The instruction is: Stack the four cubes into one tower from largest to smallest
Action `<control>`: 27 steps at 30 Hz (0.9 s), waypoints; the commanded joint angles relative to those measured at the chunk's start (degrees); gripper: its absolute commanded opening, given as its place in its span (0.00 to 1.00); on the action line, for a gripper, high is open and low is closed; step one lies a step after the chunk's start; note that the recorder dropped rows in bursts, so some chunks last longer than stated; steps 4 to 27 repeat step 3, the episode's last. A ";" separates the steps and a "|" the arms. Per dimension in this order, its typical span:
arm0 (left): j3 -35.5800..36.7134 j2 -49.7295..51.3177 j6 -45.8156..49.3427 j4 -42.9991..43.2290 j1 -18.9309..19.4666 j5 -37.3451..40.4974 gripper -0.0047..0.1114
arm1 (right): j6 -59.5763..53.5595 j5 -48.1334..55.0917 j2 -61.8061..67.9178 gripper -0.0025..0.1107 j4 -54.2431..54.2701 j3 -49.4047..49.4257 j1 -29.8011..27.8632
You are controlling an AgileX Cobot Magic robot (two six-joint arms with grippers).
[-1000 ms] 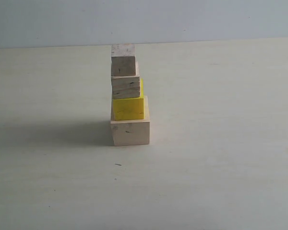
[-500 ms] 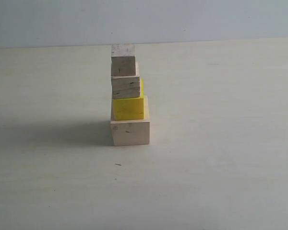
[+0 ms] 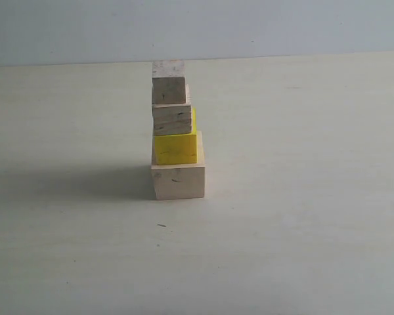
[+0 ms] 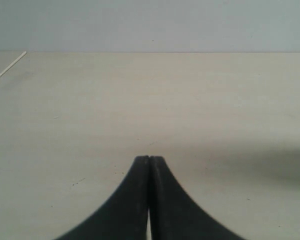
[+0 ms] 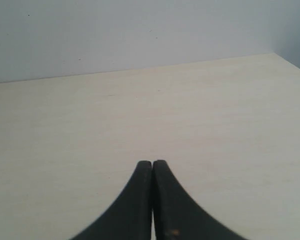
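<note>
Hands [image 4: 149, 159] [image 5: 152, 162] well apart from tower [image 3: 176, 130]

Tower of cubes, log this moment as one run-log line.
tower: four cubes stacked | order upward: large pale cube, yellow cube, grained cube, small cube | left gripper: shut, empty | right gripper: shut, empty

pale table [image 3: 302, 230] meets a grey-blue wall [image 3: 282, 26].

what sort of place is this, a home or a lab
Probably a lab test bench: a plain pale table against a blank wall, a four-cube tower standing on it, and the left gripper and right gripper, both shut, over it.
</note>
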 commanded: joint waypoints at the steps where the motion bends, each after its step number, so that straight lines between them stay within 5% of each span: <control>1: 0.11 -0.40 0.30 -0.37 0.10 -0.33 0.04 | 0.04 -0.36 -0.36 0.02 -0.45 0.24 -0.33; 27: 0.11 -0.40 0.30 -0.37 0.10 -0.33 0.04 | 0.04 -0.36 -0.36 0.02 -0.45 0.24 -0.33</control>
